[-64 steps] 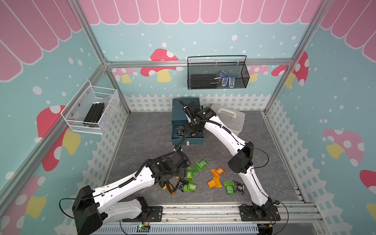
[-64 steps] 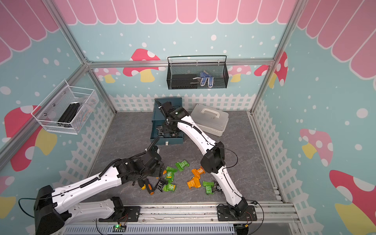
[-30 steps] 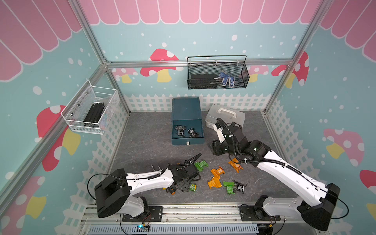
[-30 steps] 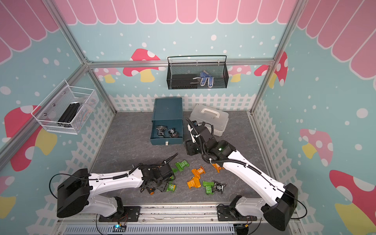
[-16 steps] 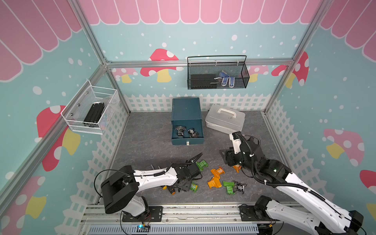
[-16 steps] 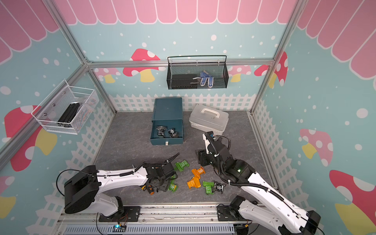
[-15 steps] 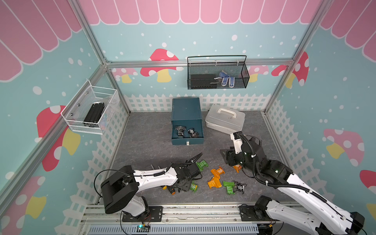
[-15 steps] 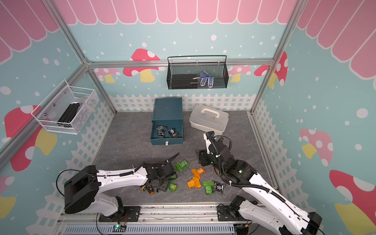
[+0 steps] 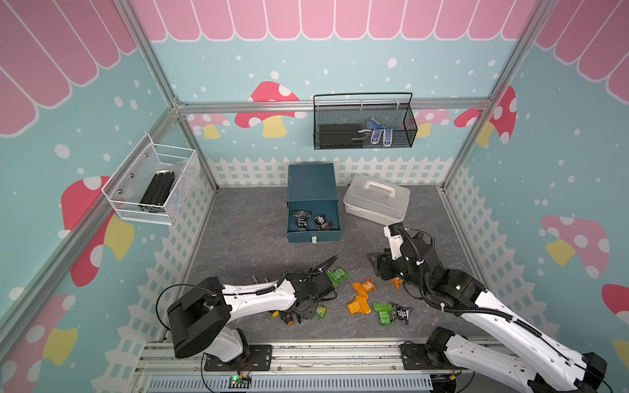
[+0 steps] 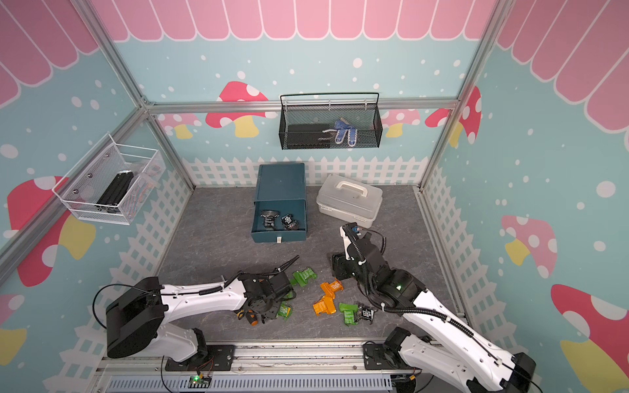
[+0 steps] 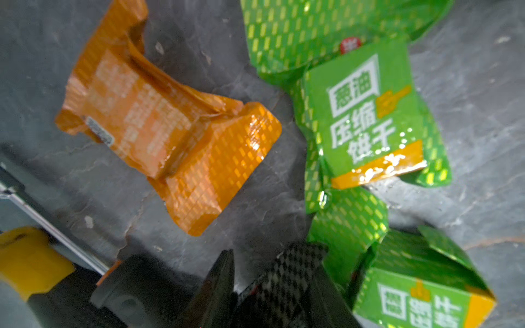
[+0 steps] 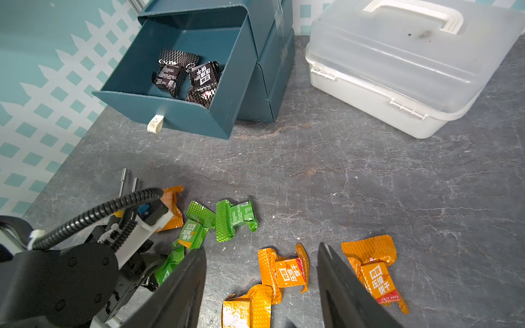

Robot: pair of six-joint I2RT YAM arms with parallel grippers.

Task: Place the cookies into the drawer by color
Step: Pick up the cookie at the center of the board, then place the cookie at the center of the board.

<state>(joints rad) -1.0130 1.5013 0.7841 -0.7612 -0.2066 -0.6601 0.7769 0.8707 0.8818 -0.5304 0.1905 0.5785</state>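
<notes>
Down at the front, the left gripper (image 11: 272, 267) is hard to read. In both top views the left arm (image 9: 258, 296) hides the fingertips. In the left wrist view the fingers are blurred and cut by the frame edge, and so is a yellow screwdriver handle (image 11: 28, 255). Since a second ago the jaws have drawn in, and now they are still closing around a black cookie (image 11: 287, 284) on the grey floor (image 11: 267, 198), beside green cookies (image 11: 366, 119) and an orange cookie (image 11: 170, 136). The right arm (image 9: 456, 289) has pulled back from the teal drawer. The right gripper (image 12: 261, 247) hangs above the loose orange cookies (image 12: 284, 272), jaws well apart, nothing between them. A green cookie (image 9: 384, 311) and a black-wrapped cookie (image 9: 402, 311) lie touching. Farther back, the teal cabinet (image 9: 311, 180) has its top drawer (image 9: 313, 234) pulled out, with two black cookies (image 9: 311, 219) inside.
</notes>
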